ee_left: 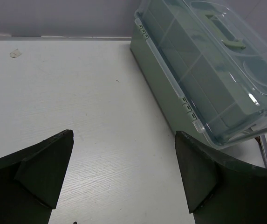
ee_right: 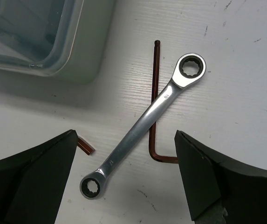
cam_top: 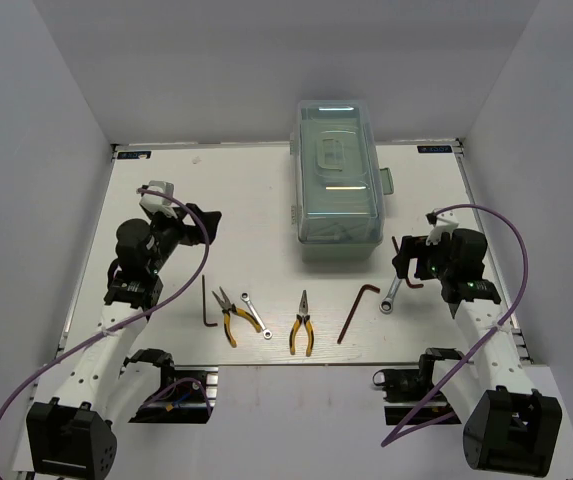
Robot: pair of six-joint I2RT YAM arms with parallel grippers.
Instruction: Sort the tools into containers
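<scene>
Right pincer (cam_top: 404, 260): spread wide, empty; the wrench (ee_right: 145, 122) lies on the table (ee_left: 77, 102) between its fingers, running from 7 to 1 o'clock in the wrist view
Left pincer (ee_left: 124, 172): spread too, empty, over bare table; the box (ee_left: 154, 74) at its 2 o'clock
Risk, crossing: the wrench lies over a hex key (ee_right: 155, 70); a pinch here may catch both, or drag the key aside
Risk, slip: the wrench is flat and thin; fingers set too high would likely skid off it
Risk, box: the lid (cam_top: 316, 200) looks shut; nothing goes in until it is opened
Right arm: reaches to 4 o'clock of the box; fingers point down at the table
Left arm: raised at 8 o'clock of the box; wrist tilted toward it
Pliers (cam_top: 302, 325): at the table's 6 o'clock, well apart from both pincers
</scene>
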